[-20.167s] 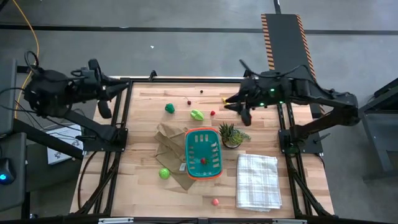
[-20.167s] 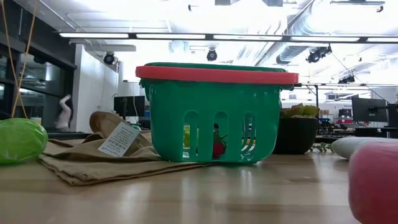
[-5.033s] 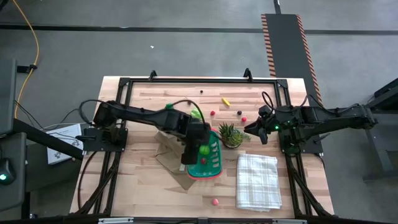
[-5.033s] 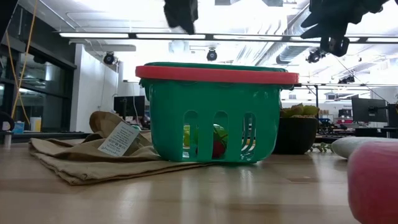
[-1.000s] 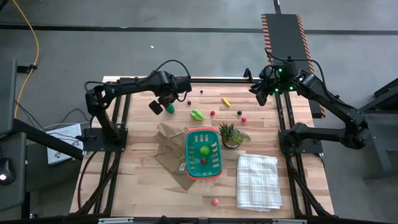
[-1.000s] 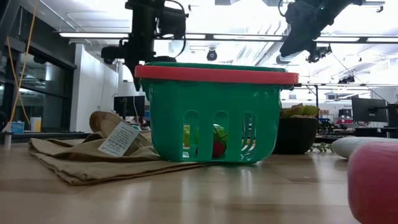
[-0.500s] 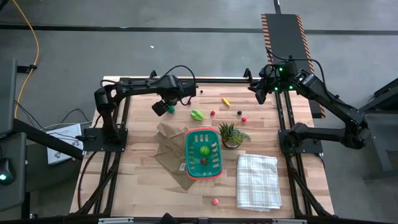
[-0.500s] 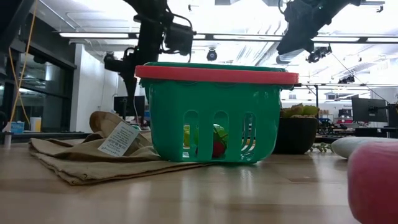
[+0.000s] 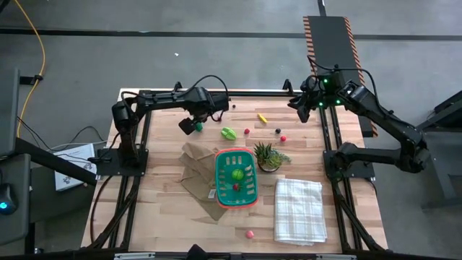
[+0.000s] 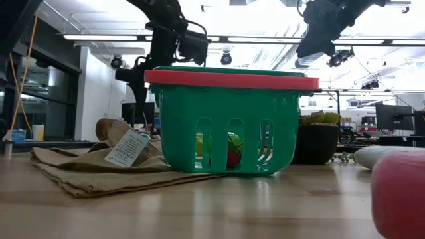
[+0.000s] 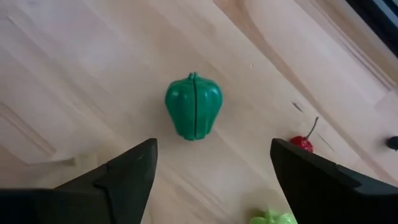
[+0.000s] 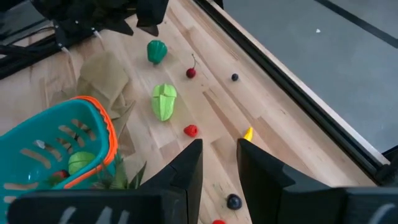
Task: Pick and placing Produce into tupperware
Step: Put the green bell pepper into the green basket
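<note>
Directly above the green pepper point(image 11: 193, 114) — left gripper point(image 11: 211, 168), fingers spread wide.

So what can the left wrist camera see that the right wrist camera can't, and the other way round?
Only the left wrist view shows the left gripper close up, open above the dark green pepper.

Only the right wrist view shows the tupperware with a green piece inside, the yellow piece, two dark berries and a small red ball.

Both show the pepper, the cherry and the light green leafy piece.
</note>
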Controlling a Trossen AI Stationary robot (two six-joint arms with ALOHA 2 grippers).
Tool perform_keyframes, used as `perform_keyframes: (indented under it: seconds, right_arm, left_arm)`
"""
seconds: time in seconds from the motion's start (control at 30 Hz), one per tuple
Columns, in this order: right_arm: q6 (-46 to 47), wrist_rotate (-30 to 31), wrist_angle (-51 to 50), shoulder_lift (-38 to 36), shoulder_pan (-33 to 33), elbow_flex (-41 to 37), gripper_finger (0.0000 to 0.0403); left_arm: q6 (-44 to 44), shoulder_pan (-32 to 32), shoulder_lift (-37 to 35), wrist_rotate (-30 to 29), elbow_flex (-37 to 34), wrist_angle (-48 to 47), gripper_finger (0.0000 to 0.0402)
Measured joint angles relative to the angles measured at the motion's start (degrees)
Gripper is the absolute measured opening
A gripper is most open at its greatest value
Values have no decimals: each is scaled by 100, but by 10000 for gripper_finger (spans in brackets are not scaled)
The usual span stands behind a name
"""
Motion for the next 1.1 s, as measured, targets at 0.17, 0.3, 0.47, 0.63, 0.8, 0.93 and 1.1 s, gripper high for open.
perform_keyframes:
  seconds: [0.17, 0.3, 0.47, 0.63, 0.8, 0.93, 1.1]
  right_arm:
    - [-37, 0, -43, 0, 2, 0, 90]
    - [-41, 0, 4, 0, 1, 0, 90]
    - [-41, 0, 15, 0, 0, 0, 90]
    - [-39, 0, 17, 0, 0, 0, 90]
    - [-39, 1, 18, 0, 0, 0, 90]
    - [-34, 0, 16, 39, 0, 0, 90]
    - [4, 0, -19, 72, 0, -2, 90]
  left_arm:
    - [166, 150, -2, 82, 0, -16, 295]
    - [142, 193, -4, 283, -151, 161, 294]
    - [117, 172, -4, 531, -505, 372, 294]
    - [121, 173, -2, 835, -819, 466, 294]
    - [129, 173, -4, 617, -848, 707, 294]
    - [133, 211, -4, 479, -848, 826, 294]
    - [142, 261, -4, 263, -893, 829, 294]
